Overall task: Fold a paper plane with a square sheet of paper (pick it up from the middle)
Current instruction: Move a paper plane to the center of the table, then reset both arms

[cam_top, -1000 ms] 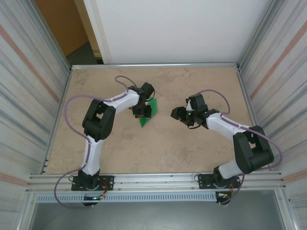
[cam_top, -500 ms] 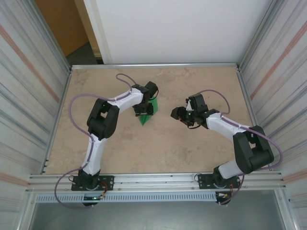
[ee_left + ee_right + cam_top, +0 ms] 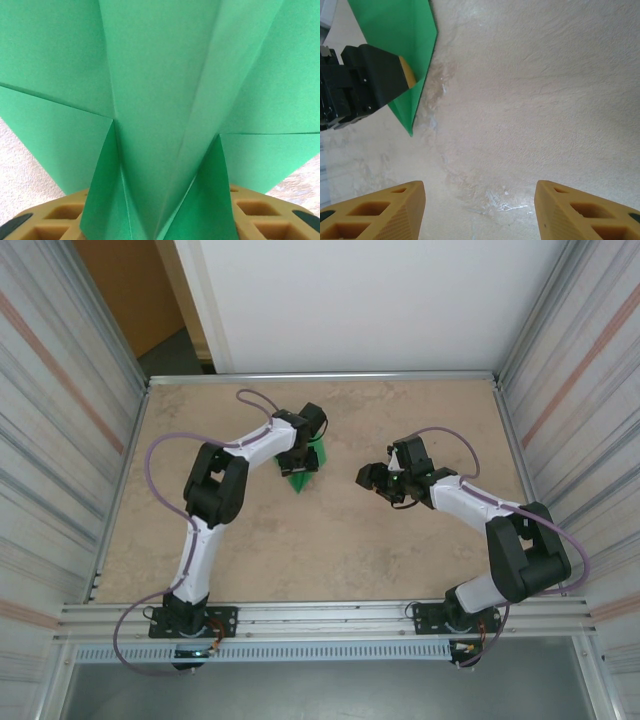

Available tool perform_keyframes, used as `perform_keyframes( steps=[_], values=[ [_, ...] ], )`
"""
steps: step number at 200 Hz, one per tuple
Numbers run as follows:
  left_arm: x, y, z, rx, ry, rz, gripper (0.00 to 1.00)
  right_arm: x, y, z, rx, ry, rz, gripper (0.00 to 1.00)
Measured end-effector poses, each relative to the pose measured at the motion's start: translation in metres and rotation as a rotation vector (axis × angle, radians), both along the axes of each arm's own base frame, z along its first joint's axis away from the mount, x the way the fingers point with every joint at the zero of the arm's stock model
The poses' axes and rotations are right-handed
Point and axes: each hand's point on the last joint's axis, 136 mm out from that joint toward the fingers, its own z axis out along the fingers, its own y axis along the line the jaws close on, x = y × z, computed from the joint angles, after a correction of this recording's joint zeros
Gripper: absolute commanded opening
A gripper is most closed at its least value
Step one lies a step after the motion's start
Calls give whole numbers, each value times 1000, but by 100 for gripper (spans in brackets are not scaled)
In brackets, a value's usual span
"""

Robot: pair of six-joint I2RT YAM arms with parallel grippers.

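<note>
Green paper (image 3: 299,483), folded to a point, lies on the table (image 3: 330,550) left of centre and toward the rear, under the left gripper (image 3: 298,462). From above we see little more than its tip. At the left wrist, creases and flaps run down between the tan fingers (image 3: 50,225); whether they pinch it, we cannot tell. At the right wrist, the paper's point lies flat, with one yellow pad (image 3: 407,71) over it. The right gripper (image 3: 372,477) has its jaws apart, nothing between them, above bare table.

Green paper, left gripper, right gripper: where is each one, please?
green paper (image 3: 160,90), left wrist view, on its central folded panel.
left gripper (image 3: 298,467), top view, midway between its fingertips.
right gripper (image 3: 480,200), right wrist view, midway between its tan fingertips.
</note>
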Motion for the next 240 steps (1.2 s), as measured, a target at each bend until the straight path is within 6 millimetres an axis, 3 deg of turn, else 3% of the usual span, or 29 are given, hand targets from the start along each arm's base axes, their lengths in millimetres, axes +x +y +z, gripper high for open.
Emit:
perform_keyframes(
  steps=[31, 65, 79, 87, 102, 112, 127, 143, 161, 212, 240],
  values=[
    [1, -2, 22, -33, -38, -1, 53, -1, -9, 9, -23, -15, -21, 63],
    [-10, 6, 90, -107, -158, 13, 58, 10, -30, 33, -95, -61, -73, 73],
    [-18, 16, 125, -146, -232, 25, 61, 18, -42, 54, -138, -115, -98, 79],
    [-23, 24, 143, -165, -285, 33, 65, 22, -49, 66, -167, -154, -114, 87],
    [-31, 45, 165, -174, -369, 48, 79, 30, -68, 91, -243, -245, -153, 100],
    [-38, 64, 173, -163, -425, 63, 87, 32, -85, 104, -302, -300, -190, 99],
    [-49, 93, 176, -121, -490, 73, 98, 32, -116, 119, -397, -358, -267, 99],
    [-60, 123, 170, -66, -543, 98, 99, 29, -152, 126, -491, -394, -360, 99],
    [-72, 154, 160, 15, -594, 121, 99, 19, -194, 121, -607, -408, -472, 99],
    [-97, 242, 134, 223, -660, 259, 99, -17, -274, 60, -843, -342, -652, 99],
    [-100, 255, 113, 314, -712, 199, 99, -17, -286, 35, -873, -341, -663, 99]
  ],
)
